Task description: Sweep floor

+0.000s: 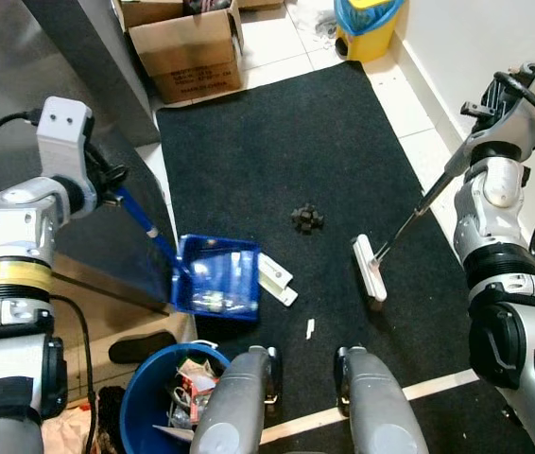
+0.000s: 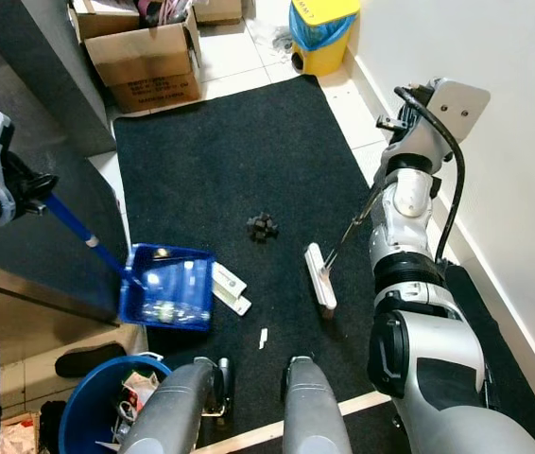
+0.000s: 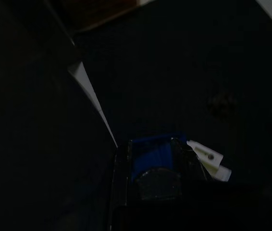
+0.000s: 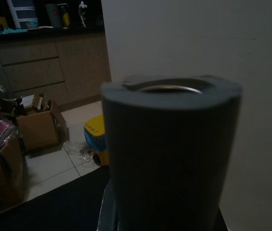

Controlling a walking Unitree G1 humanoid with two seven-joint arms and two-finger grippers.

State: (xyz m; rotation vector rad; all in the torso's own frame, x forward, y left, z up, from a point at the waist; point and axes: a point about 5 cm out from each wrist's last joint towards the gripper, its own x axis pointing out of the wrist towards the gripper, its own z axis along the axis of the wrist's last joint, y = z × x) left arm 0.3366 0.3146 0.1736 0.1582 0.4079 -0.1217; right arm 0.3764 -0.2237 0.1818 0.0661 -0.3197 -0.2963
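A blue dustpan [image 1: 215,279] rests on the black mat [image 1: 277,142] with clear plastic inside it. Its long blue handle [image 1: 145,222] runs up to my left gripper [image 1: 112,189], which is shut on it. In the dark left wrist view the dustpan [image 3: 155,154] shows dimly. My right gripper [image 1: 471,142] is shut on the thin broom handle [image 1: 409,222]; the white broom head [image 1: 369,268] sits on the mat right of centre. The handle's grey end [image 4: 169,154] looms close in the right wrist view. A black clump of debris [image 1: 307,218] lies between dustpan and broom head.
A flat white piece [image 1: 277,280] lies beside the dustpan, a small white scrap [image 1: 310,328] nearer my legs. A blue bin [image 1: 168,388] of rubbish stands at front left. Cardboard boxes [image 1: 187,52] and a yellow bin [image 1: 367,24] stand beyond the mat. A white wall [image 1: 475,38] closes the right.
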